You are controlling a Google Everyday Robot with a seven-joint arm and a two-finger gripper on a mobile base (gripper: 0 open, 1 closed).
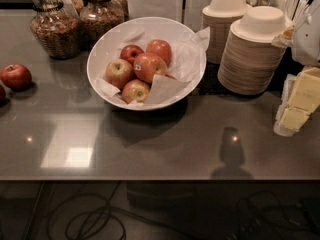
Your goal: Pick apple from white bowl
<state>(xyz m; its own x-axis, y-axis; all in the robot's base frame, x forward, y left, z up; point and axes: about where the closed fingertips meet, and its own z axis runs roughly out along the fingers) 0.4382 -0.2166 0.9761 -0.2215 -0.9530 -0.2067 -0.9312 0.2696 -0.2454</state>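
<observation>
apple (149,66) w/ sticker lies mid white bowl (102,46), touching other apples (119,72), on the bench (200,144). gripper (296,106) at right edge of view, well apart from apple, beyond bowl's rim; can't tell whether it's apart or together.

Counter (160,144) is super glossy, dark grey-brown, smooth enough to mirror the lights. White bowl (107,44) looks like glazed ceramic, shiny, w/ crumpled matt white paper (165,89) lining it. The apple (150,66) has smooth, slightly waxy skin + a tiny sticker. Stacked bowls (247,59) on the right are matt beige, prob pressed fibre/paper. Jars (52,29) at back left = clear shiny glass. Claw (297,104) at the right edge above the counter looks like matt cream-yellow plastic.
</observation>
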